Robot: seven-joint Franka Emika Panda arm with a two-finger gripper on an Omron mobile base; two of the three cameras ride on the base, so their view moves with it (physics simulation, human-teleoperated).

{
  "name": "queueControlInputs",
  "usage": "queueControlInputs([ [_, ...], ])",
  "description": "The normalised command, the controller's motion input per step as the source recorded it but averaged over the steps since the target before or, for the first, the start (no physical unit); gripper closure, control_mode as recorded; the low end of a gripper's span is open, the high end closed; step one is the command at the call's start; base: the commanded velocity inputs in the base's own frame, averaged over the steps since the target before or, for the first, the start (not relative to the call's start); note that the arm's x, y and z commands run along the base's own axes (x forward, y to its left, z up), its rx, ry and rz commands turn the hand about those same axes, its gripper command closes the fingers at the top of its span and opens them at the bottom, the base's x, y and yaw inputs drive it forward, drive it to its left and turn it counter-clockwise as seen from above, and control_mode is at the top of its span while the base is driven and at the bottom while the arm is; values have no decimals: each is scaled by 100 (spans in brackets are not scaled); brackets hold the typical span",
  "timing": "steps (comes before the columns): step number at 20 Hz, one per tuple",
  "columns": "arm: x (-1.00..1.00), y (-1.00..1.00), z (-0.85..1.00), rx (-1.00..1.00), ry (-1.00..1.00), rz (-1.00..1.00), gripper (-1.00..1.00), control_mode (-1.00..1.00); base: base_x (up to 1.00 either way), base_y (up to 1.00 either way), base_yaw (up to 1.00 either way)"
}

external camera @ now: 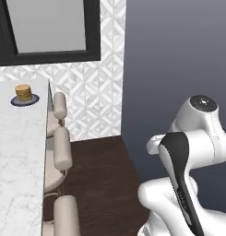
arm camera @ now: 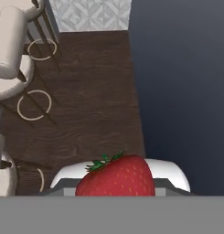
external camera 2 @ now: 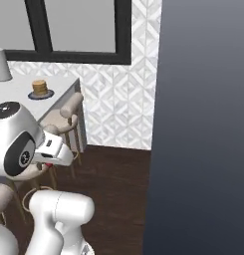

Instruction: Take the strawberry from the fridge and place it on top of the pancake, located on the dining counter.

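While largely cut off at the hand view's lower edge, strawberry (arm camera: pixel 115 177) pinched in gripper (external camera 2: pixel 54 162) above dark wood floor (arm camera: pixel 90 91), fingertips hidden behind berry; pancake (external camera: pixel 23 92) far off on dining counter (external camera: pixel 17 152), beside stools (external camera: pixel 62 147).

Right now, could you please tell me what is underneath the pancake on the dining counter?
The pancake sits on a dark blue plate, which rests on the white marble dining counter. The plate's middle is covered by the stack.
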Motion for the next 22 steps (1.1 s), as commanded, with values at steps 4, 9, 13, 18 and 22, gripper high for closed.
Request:
queueControlInputs([
  [4,0,0,0,0,0,0,100,100,100,-51,34],
  [9,0,0,0,0,0,0,100,100,100,-31,44],
  [13,0,0,0,0,0,0,100,100,100,-48,35],
  [18,0,0,0,0,0,0,100,100,100,-34,39],
  [22,0,0,0,0,0,0,100,100,98,-37,68],
])
